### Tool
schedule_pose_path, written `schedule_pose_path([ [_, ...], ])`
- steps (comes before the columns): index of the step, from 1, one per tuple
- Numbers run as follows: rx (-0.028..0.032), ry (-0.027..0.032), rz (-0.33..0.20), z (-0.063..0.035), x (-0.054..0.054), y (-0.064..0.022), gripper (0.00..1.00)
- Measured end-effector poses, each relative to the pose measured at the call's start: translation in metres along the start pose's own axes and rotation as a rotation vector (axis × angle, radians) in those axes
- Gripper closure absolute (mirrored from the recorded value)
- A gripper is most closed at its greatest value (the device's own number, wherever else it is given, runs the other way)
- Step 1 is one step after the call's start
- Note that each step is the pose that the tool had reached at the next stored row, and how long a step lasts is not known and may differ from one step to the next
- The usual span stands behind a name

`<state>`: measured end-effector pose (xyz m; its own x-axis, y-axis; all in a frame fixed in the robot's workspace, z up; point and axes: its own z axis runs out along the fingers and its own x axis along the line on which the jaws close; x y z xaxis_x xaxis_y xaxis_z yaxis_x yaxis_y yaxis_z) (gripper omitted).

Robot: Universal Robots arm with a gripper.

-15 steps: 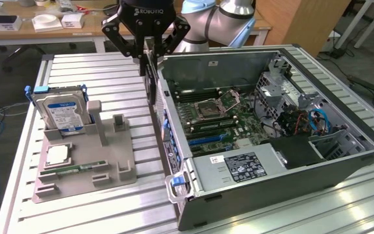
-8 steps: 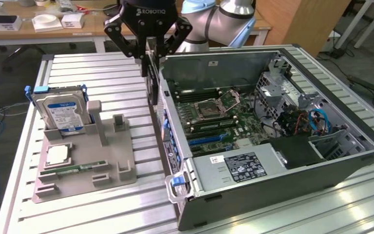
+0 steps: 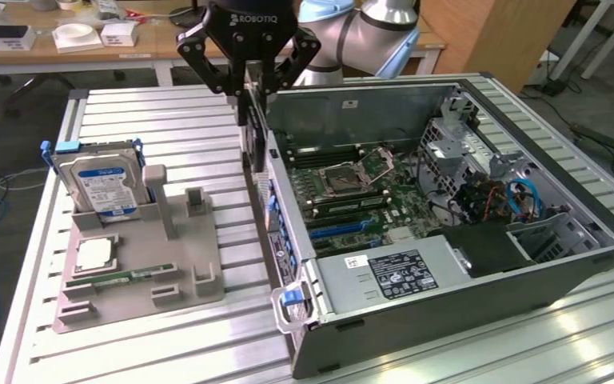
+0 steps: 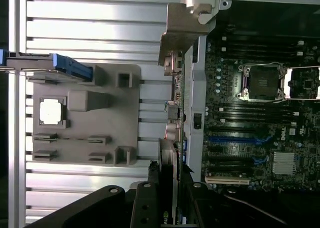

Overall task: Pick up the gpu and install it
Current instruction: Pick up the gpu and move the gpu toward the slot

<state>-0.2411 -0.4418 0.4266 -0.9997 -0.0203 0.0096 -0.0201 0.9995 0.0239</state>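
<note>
**Entry: gpu (image 3: 252, 132), in hand**

**Location.** You hold the card on edge, hanging down from the gripper (image 3: 252, 84). It sits at the near wall of the open computer case (image 3: 563, 152), between the slatted table (image 3: 169, 128) and the motherboard (image 3: 366, 200). You cannot tell whether it touches that wall.

**Tool.** The jaws are pinching the card's two flat faces at one end, and nothing else is in them.

**Hazards, as judged**
- The grip takes a small part of a long, thin card. Any knock on the far end could pivot it between the pads.
- The bracket (image 4: 185, 27) stands proud of the card and sits close to the case wall. It could snag on the sheet metal.
- A tilted card could miss the blue slots (image 4: 235, 138) and scrape nearby parts on the board.
- Pressing down while misaligned would load the card's edge and could flex it.

**Materials and shapes**
- Card: dark, flat and rectangular, a thin line when seen edge-on. The bracket is pale folded metal.
- Case: dark grey sheet steel, boxy and open on top.
- Motherboard: dark green and densely populated, with a square metal-framed socket (image 4: 262, 82).
- Fixture tray (image 3: 141, 296): matte grey and moulded, with upright posts. It carries:
  - a silver hard drive (image 3: 99, 184) with a blue label
  - a square processor (image 3: 93, 254)
  - a narrow green memory stick (image 3: 125, 276)
- Table: brushed aluminium slats, glossy under the light.
</note>
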Motion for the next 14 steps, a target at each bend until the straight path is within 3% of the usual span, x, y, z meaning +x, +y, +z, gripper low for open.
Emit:
schedule_pose_path([
  [14, -0.0001, 0.0, 0.0, 0.0, -0.013, -0.0003, 0.74],
])
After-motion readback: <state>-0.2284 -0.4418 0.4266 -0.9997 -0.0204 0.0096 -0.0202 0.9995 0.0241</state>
